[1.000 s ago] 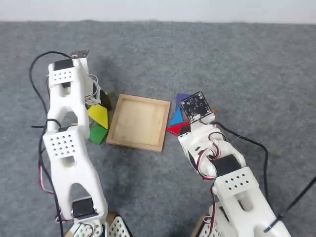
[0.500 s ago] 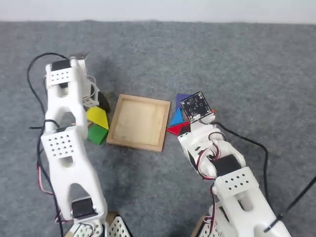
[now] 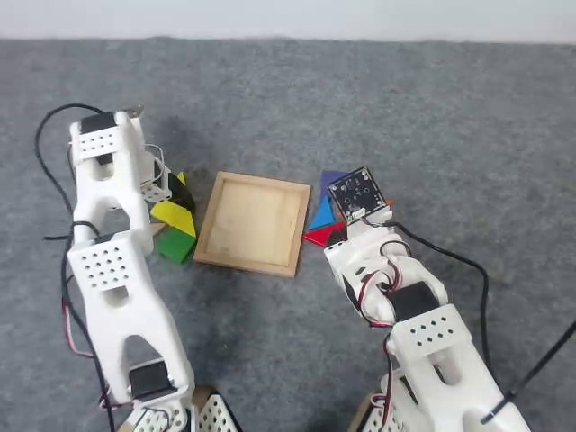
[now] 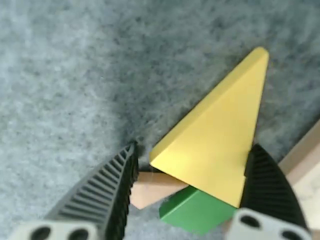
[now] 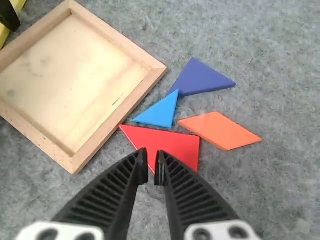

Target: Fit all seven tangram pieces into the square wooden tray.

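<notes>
Seven pieces all lie outside the tray [image 3: 207,220], which sits bare near the middle of the table [image 3: 405,108], so I judge no piece has been fitted yet. Three of them are heaped just beside the tray's left edge. The yellow triangle [image 4: 215,145] lies tilted on top, propped on the green piece [image 4: 195,210] and a pale wooden piece [image 4: 152,187]. That stacking is why I go for the yellow one first: it has to come off before the other two can be reached.

My left gripper [image 4: 194,149] straddles it with the jaws spread wide. One finger is at the triangle's low corner and the other is against its far edge, close to the tray rim. Nothing is pinched yet.

Beside the tray's right edge, the red triangle [image 5: 170,145], blue triangle [image 5: 160,112], purple triangle [image 5: 200,80] and orange parallelogram [image 5: 220,131] lie flat, close together with the blue one's tip overlapping the purple one's corner. My right gripper [image 5: 151,159] hangs over the near edge of the red one. Its jaws are drawn almost together and empty, and I take it to be parked out of the left arm's way.
</notes>
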`<state>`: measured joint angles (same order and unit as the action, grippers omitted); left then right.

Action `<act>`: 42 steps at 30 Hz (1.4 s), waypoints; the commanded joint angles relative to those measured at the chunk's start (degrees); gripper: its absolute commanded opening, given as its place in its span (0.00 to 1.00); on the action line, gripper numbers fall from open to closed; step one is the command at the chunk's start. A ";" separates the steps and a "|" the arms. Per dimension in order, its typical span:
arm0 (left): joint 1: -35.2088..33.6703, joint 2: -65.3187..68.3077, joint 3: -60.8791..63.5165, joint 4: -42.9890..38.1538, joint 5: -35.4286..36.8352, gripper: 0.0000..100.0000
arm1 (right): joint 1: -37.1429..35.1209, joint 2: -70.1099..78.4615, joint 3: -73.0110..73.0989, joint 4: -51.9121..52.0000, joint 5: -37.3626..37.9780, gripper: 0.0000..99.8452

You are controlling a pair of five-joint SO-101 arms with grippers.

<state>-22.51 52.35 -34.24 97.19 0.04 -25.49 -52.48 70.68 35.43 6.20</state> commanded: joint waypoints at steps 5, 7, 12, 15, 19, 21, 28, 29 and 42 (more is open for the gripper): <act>0.97 -0.44 1.80 -0.53 3.34 0.25 | -0.22 -2.07 -0.35 -1.45 0.79 0.04; 0.97 -0.44 1.80 -0.53 3.43 0.25 | -0.22 -2.07 -0.35 -1.45 0.79 0.04; 1.23 -0.70 1.71 -0.53 3.60 0.25 | -0.22 -2.07 -0.35 -1.45 0.79 0.04; 1.32 -0.79 1.63 -0.53 3.52 0.25 | -0.22 -2.07 -0.35 -1.45 0.79 0.04; 1.32 -0.88 1.54 -2.02 3.25 0.21 | -0.22 -2.07 -0.35 -1.45 0.79 0.04; 1.32 -0.88 1.54 -2.11 3.25 0.20 | -0.22 -2.07 -0.35 -1.45 0.79 0.04; 1.32 -3.08 2.07 -2.11 3.25 0.20 | -0.22 -2.07 -0.35 -1.45 0.79 0.04; 1.32 -4.04 2.07 -2.11 3.34 0.20 | -0.22 -2.07 -0.35 -1.45 0.79 0.04; 7.38 -25.05 26.86 -14.33 3.34 0.20 | -0.22 -2.07 -0.44 -1.45 0.79 0.04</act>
<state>-17.49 35.21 -13.67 86.81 2.68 -25.49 -52.48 70.68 35.43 6.20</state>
